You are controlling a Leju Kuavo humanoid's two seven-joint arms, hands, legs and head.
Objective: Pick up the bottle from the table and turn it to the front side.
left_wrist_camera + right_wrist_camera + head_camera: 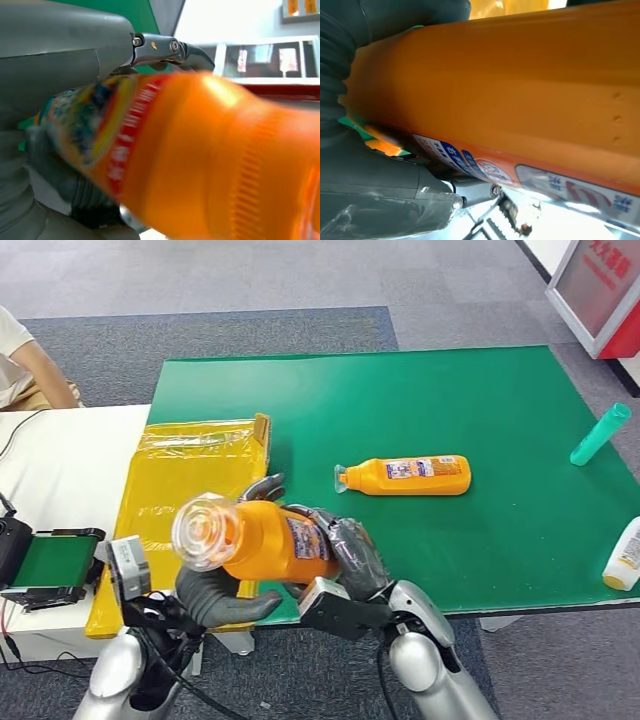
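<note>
Head view, two orange bottles (264, 538), one teal (600, 434)

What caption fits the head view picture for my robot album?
The right hand lifts an orange bottle above the green table.

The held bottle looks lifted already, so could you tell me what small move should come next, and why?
Probably a slow roll of the bottle about its long axis. Only the right hand grips it above the table, and its label shows only partly on the side.
</note>
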